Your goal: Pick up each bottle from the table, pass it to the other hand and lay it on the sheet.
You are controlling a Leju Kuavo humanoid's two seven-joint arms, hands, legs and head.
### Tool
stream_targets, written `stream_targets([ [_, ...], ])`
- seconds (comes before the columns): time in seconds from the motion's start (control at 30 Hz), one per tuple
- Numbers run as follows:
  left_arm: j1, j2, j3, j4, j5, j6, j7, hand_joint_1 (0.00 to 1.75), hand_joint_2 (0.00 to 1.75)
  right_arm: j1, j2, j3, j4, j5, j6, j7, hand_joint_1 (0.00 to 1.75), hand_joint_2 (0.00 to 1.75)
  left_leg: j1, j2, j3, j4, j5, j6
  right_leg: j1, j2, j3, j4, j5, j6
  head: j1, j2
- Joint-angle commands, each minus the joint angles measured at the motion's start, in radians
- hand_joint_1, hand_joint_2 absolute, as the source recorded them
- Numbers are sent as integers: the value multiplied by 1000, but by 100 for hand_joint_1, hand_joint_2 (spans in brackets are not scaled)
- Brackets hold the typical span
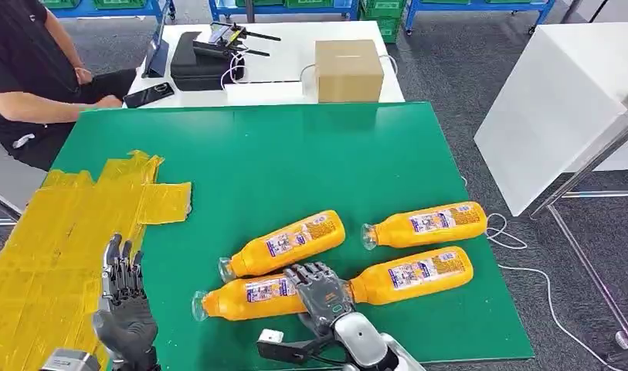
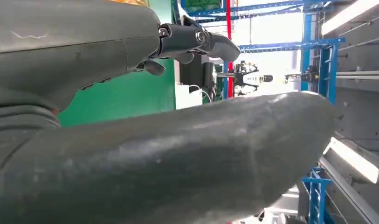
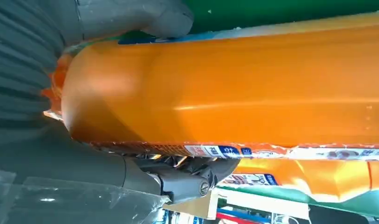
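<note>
1. Four orange bottles are lying on their sides on the green table (image 1: 295,154), clustered toward 5 o'clock of its surface.
2. The nearest bottle (image 1: 249,297) is lying with its clear cap pointing to 9 o'clock; the right hand (image 1: 320,290) is sitting over its base end, where it meets the neck of the bottle at 3 o'clock (image 1: 411,272).
3. In the right wrist view the thumb (image 3: 131,16) and the darker fingers (image 3: 187,179) are lying on opposite sides of the orange body (image 3: 224,88) — the hand is wrapping it, with the bottle touching the table in the head view.
4. The bottle at 12 o'clock of the hand (image 1: 287,243) is lying tilted, cap to 8 o'clock, just beside the nearest one.
5. The farthest bottle (image 1: 426,224) is lying toward 2 o'clock, cap pointing to 9 o'clock, apart from the hand.
6. The left hand (image 1: 123,297) is hovering at the table's 7 o'clock edge, fingers straight and spread — holding nothing.
7. The yellow sheet (image 1: 63,232) is covering the table's 9 o'clock side, wrinkled, with no bottle on it.
8. A cardboard box (image 1: 347,69) is standing on the white table (image 1: 280,69) at 12 o'clock; a person (image 1: 32,69) is sitting at 10 o'clock.
</note>
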Motion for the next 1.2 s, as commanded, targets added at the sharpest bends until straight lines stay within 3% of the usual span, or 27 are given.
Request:
stream_targets([
  [0.03, -26, 2, 12, 59, 2, 0, 0, 0, 0, 13, -15, -14, 137, -10, 40, -3, 168, 175, 0, -3, 1, -2, 1, 0, 0, -3, 2, -3, 1, 1, 0, 0],
  [0.2, -35, 9, 6, 67, 5, 0, 0, 0, 0, -11, -16, -11, 175, -38, 62, -25, 175, 175, 1, -5, -1, -3, 3, -1, 1, -5, 1, -4, 2, 1, 0, 0],
  [0.33, -34, 9, 11, 69, 19, -10, 0, 0, 0, 10, -9, -41, 118, -92, -22, -61, 175, 175, 1, -4, 0, -3, 3, -1, 1, -5, 2, -5, 3, 1, 0, 0],
  [0.43, -18, -25, 61, 69, 62, -81, 0, 0, 0, 90, 0, -69, -69, -168, -165, -162, 175, 175, 1, -5, -1, -2, 3, -1, 1, -5, 1, -4, 4, 0, 0, 0],
  [0.47, -7, -47, 93, 75, 83, -128, 0, 0, 0, 151, 3, -60, -214, -210, -237, -222, 175, 175, 0, -4, 2, -1, 1, -1, 1, -4, 3, -2, 1, 0, 0, 0],
  [0.53, 8, -47, 110, 72, 132, -163, 0, 0, 0, 207, 8, -39, -351, -311, -277, -291, 175, 175, 0, -5, -1, 0, 1, -1, 1, -6, 1, -2, 1, 0, 0, 0],
  [0.57, 10, -47, 104, 83, 158, -209, 0, 0, 175, 232, 43, -51, -356, -380, -417, -398, 175, 175, 1, -6, -2, 0, 1, -1, 1, -6, 0, -1, -1, 0, 0, 0],
  [0.6, 8, -47, 95, 89, 179, -205, 0, 0, 175, 246, 34, -16, -396, -421, -494, -476, 175, 175, 0, -2, 0, 0, -1, -1, 1, -2, 1, 1, -2, 0, 0, 0],
  [0.77, 26, -47, 102, 69, 222, -176, 0, 0, 175, 279, -25, -27, -489, -494, -566, -512, 175, 175, 1, -3, -7, 0, -1, 0, 0, -3, -5, 1, -2, 1, 0, 0],
  [1.2, 30, -47, 80, 99, 247, -285, 0, 0, 175, 271, -5, -53, -473, -577, -561, -548, 175, 175, 0, -2, -10, -1, 0, 0, -1, -2, -8, 0, -1, 0, 0, 0],
])
